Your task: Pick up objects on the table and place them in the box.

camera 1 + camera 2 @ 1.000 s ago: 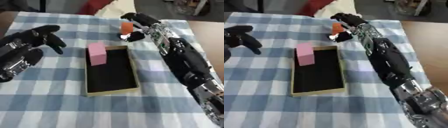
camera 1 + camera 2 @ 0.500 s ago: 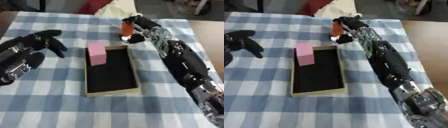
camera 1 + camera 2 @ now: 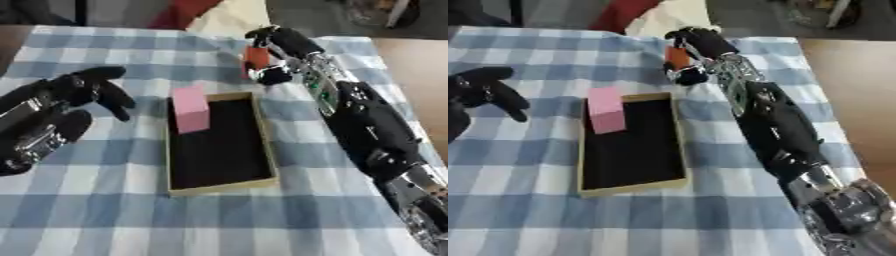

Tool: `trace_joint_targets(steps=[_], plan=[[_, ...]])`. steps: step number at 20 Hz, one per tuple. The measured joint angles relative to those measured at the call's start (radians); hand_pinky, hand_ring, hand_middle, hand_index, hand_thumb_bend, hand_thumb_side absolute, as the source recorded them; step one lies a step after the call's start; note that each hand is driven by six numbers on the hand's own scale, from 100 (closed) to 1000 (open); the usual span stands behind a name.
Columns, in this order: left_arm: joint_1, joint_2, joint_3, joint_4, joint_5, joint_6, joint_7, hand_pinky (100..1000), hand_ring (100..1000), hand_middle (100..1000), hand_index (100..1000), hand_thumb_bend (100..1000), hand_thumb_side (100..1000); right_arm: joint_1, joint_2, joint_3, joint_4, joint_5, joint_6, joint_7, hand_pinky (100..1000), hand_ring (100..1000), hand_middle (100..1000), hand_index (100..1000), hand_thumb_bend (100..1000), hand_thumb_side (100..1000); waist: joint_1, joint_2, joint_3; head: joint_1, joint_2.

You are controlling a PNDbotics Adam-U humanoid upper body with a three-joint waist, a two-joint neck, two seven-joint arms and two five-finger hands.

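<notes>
While its fingers point(image 3: 262, 76) curl around a small orange block point(image 3: 256, 56), the robot's right hand point(image 3: 273, 50) closes on the piece just beyond the far end of the shallow tan box point(image 3: 264, 140), above the blue-and-white checked cloth point(image 3: 114, 210) covering the bench. A second ago the hand sat higher and farther off to the right of the box with its dark fingertips open near the block; it has since drawn down and in toward the box's far right corner, and the block still appears to rest on the cloth. That suggests the pickup is under way and the carry has yet to begin, with the release over the black lining a later step. A pink block point(image 3: 191, 109) already stands in the box's far left corner, leaning against the wall, so the open dark floor nearer the camera looks the safer landing spot. The left hand point(image 3: 83, 90) hovers well apart on the left side of the bench, holding nothing, its fingers half-curled and spread; it has crept slightly closer to the box over the same second. Red and cream fabric point(image 3: 210, 15) lies heaped past the bench's far edge.
</notes>
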Motion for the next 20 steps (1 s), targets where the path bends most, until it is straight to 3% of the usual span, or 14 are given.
trace_joint_targets(steps=[3, 5, 6, 8, 9, 14, 20], plan=[[0.003, 0.0, 0.0, 0.0, 0.0, 0.001, 0.002, 855, 683, 721, 1000, 100, 875, 0.0, -0.009, 0.018, -0.046, -0.021, -0.017, -0.013, 815, 732, 493, 908, 132, 398, 0.0, 0.0, -0.006, 0.002, 0.0], [0.007, 0.0, 0.002, 0.0, 0.0, 0.001, 0.004, 855, 683, 720, 1000, 100, 874, 0.0, -0.016, 0.028, -0.071, -0.032, -0.025, -0.008, 818, 740, 512, 917, 143, 471, -0.001, 0.0, -0.007, 0.002, 0.0], [0.008, 0.0, 0.004, 0.0, 0.0, 0.002, 0.006, 855, 683, 721, 1000, 100, 874, 0.0, -0.017, 0.033, -0.08, -0.037, -0.027, -0.002, 837, 791, 659, 956, 199, 595, -0.002, 0.0, -0.007, 0.002, 0.0], [0.008, 0.0, 0.006, 0.0, 0.0, 0.003, 0.007, 855, 683, 721, 1000, 100, 875, 0.0, -0.017, 0.038, -0.083, -0.038, -0.022, 0.026, 890, 891, 925, 1000, 250, 695, -0.004, 0.0, -0.006, 0.002, 0.0], [0.008, 0.0, 0.006, 0.0, 0.0, 0.003, 0.007, 855, 683, 721, 1000, 100, 875, 0.001, -0.017, 0.039, -0.08, -0.037, -0.016, 0.047, 905, 915, 977, 1000, 255, 717, -0.004, 0.0, -0.005, 0.001, 0.0], [0.008, 0.0, 0.006, 0.0, 0.0, 0.004, 0.007, 856, 684, 722, 1000, 100, 887, 0.0, -0.017, 0.008, -0.019, -0.015, 0.051, 0.162, 917, 925, 984, 1000, 235, 744, -0.004, 0.0, 0.011, -0.007, -0.01], [0.012, 0.0, 0.006, -0.001, -0.002, 0.002, 0.005, 856, 684, 722, 1000, 100, 898, 0.0, -0.029, -0.034, 0.031, -0.021, 0.091, 0.18, 913, 921, 959, 1000, 217, 755, 0.0, 0.008, 0.024, -0.016, -0.024]])
